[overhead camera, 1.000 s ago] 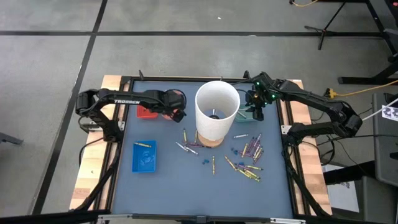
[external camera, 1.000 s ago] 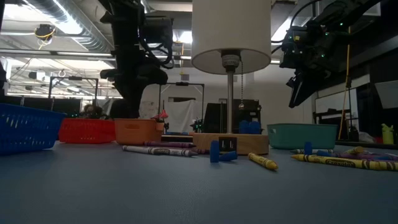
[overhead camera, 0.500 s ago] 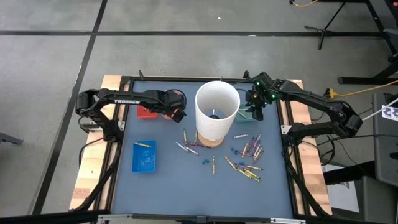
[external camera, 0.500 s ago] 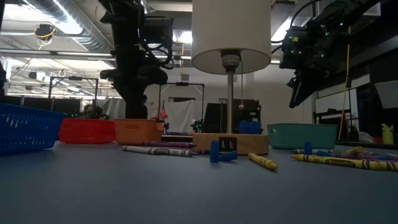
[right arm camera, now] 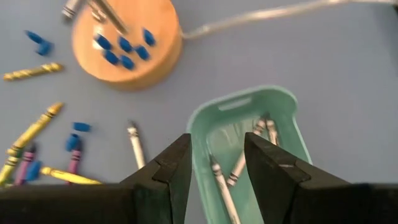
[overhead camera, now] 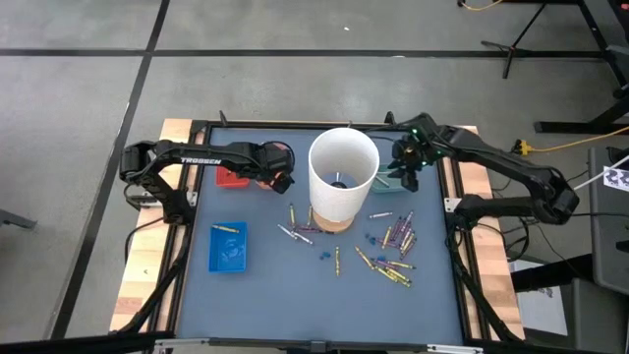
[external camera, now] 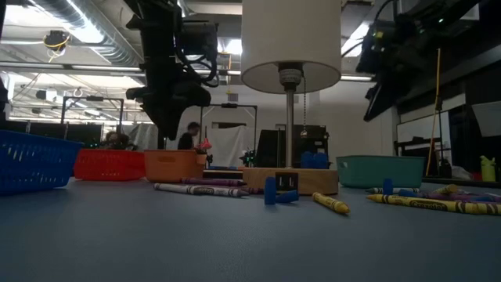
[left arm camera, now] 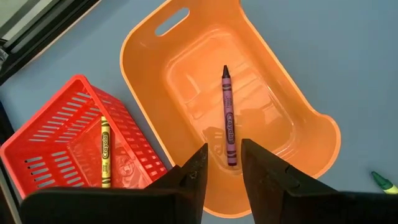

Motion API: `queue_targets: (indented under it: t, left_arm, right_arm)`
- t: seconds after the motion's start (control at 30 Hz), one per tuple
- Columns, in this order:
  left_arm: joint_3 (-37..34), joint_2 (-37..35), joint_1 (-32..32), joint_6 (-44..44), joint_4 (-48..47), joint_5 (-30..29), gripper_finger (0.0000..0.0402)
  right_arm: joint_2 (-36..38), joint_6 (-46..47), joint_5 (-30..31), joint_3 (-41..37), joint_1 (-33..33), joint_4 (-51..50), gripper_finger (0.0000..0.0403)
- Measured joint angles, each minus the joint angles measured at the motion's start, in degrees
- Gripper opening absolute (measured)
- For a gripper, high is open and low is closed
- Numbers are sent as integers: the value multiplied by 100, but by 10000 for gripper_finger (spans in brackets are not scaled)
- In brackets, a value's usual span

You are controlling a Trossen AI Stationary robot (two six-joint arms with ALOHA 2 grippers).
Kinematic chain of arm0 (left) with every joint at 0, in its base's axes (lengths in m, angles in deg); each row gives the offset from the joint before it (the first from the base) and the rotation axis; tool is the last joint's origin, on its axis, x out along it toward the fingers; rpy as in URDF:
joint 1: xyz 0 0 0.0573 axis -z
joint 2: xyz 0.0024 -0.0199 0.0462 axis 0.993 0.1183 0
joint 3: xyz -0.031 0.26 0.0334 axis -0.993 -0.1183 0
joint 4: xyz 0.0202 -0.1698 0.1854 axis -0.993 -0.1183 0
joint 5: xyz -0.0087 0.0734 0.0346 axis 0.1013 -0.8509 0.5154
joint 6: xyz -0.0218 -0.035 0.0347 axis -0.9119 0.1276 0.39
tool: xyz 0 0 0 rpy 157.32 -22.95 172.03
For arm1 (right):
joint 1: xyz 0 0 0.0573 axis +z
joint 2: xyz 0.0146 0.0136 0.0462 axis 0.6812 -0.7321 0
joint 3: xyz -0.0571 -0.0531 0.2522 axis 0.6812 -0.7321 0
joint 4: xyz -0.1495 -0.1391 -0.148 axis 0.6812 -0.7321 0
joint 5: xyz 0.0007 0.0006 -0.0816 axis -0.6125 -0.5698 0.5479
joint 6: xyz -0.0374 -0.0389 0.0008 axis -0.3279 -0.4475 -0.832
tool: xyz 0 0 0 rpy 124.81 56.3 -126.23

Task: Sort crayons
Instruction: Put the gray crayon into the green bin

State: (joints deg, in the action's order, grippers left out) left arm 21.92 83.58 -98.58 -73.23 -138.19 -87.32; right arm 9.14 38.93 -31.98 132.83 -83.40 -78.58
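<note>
1. L hand (left arm camera: 221,171) above orange tray (left arm camera: 149,93), fingers a little apart, nothing between them.
2. Purple crayon (left arm camera: 229,118) flat on orange tray floor, just past L fingertips, not touched.
3. Red basket (left arm camera: 37,149) right beside orange tray; one yellow crayon (left arm camera: 104,149) inside.
4. R hand (right arm camera: 216,165) up over teal tray (right arm camera: 301,140) at far R of surface, fingers parted, empty.
5. Teal tray holds a few grey/white crayons (right arm camera: 219,177); one more grey one (right arm camera: 135,143) on surface just outside it.
6. Loose crayons (overhead camera: 393,258), yellow + purple mostly, scattered on blue surface (overhead camera: 285,285) R of lamp base; smaller bunch (overhead camera: 293,224) L of base.
7. White lamp shade (overhead camera: 343,172) mid-surface, on round wooden base (right arm camera: 127,43) w/ small blue bits on top.
8. Blue basket (overhead camera: 228,246) near L side, apart from the rest; yellow crayon (overhead camera: 226,228) at its far end.
</note>
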Motion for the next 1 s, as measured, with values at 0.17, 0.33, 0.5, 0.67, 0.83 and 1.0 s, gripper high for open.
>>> queue_targets:
  t: [0.17, 0.33, 0.5, 0.67, 0.83, 1.0]
  left_arm:
    - [0, 0, 0, 2, -1, 1, 81]
    - [0, 0, 0, 1, 2, 1, 81]
    - [0, 0, 0, 2, 2, 1, 81]
    - [0, 2, 0, 2, 4, -1, 81]
    - [0, 2, 0, 2, 4, -1, 81]
    - [0, 2, 0, 2, 23, -1, 81]
  right_arm:
    - [519, 3, -257, 0, 195, -3, 147]
    - [816, 141, -244, 0, 1077, -14, 147]
    - [812, 451, 550, 0, 2127, -22, 147]
    - [799, 753, 1503, 0, 2870, -98, 147]
    - [799, 925, 1923, 0, 3178, -156, 147]
    - [799, 925, 2409, 0, 3187, -230, 147]
